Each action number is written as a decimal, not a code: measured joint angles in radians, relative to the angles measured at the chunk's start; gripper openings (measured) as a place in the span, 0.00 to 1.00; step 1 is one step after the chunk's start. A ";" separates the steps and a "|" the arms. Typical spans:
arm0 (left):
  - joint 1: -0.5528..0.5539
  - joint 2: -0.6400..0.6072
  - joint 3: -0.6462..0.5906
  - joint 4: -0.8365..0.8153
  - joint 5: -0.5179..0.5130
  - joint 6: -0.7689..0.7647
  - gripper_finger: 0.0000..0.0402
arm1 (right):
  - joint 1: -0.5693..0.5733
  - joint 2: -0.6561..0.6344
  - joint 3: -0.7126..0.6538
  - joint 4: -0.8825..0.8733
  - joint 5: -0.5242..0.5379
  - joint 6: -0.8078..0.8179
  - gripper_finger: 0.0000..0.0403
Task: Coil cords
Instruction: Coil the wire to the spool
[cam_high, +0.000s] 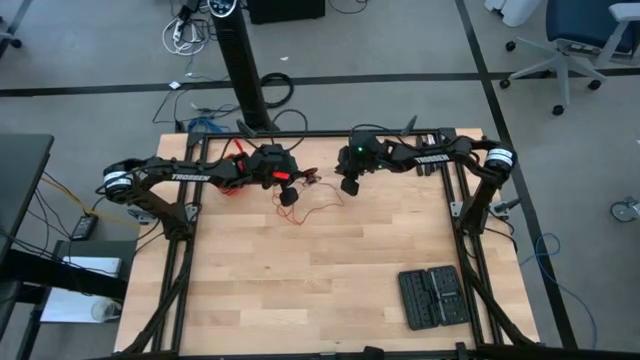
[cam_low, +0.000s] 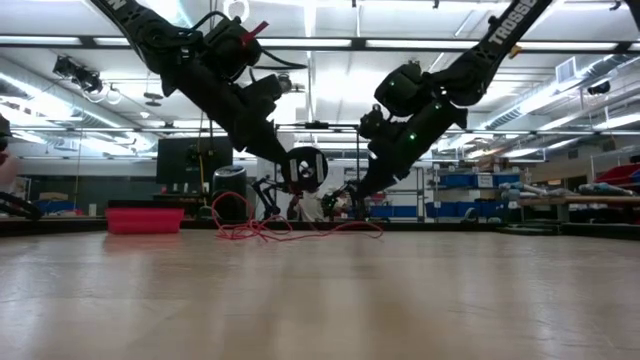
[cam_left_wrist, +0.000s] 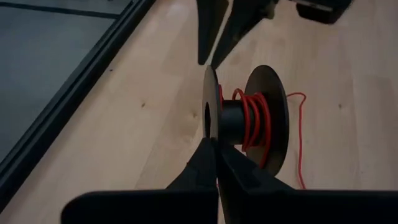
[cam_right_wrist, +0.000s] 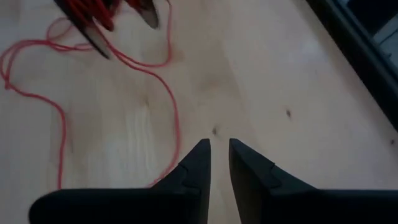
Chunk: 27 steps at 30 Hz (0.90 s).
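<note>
A: Why is the black spool (cam_left_wrist: 245, 118) held off the table?

B: It is gripped by the left gripper (cam_left_wrist: 214, 146), whose fingers are clamped on one flange edge. Held this way, the spool's axle lies roughly level and both flanges are kept clear of the wooden tabletop (cam_high: 330, 290), presumably so that the red wire (cam_right_wrist: 158, 78) can be wound on without rubbing the wood.

A: How much has been wound?

B: About four turns of wire are seen on the core. The rest lies slack on the table beneath and between the two arms, near the far edge, in loose loops. The task is judged to be only partly done.

A: And the right gripper (cam_right_wrist: 216, 152)?

B: It is moving in the air above the table, facing the spool, fingers slightly parted and nothing between them. It is likely moving there so that the loose strand can be picked up and fed.

A: What is counted?

B: One wire, one spool, two arms. One dark case (cam_high: 432, 296), lying open in two halves, is set well apart near the right front corner.
</note>
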 joint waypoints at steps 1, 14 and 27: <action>0.000 0.000 0.000 -0.001 0.000 0.003 0.00 | -0.005 0.000 0.000 -0.006 -0.009 0.002 0.14; -0.028 0.000 0.058 -0.001 0.013 0.052 0.00 | -0.020 0.033 -0.115 0.385 -0.301 0.031 0.14; -0.086 0.001 0.063 0.199 0.015 0.080 0.00 | -0.017 0.033 -0.205 0.560 -0.296 0.057 0.15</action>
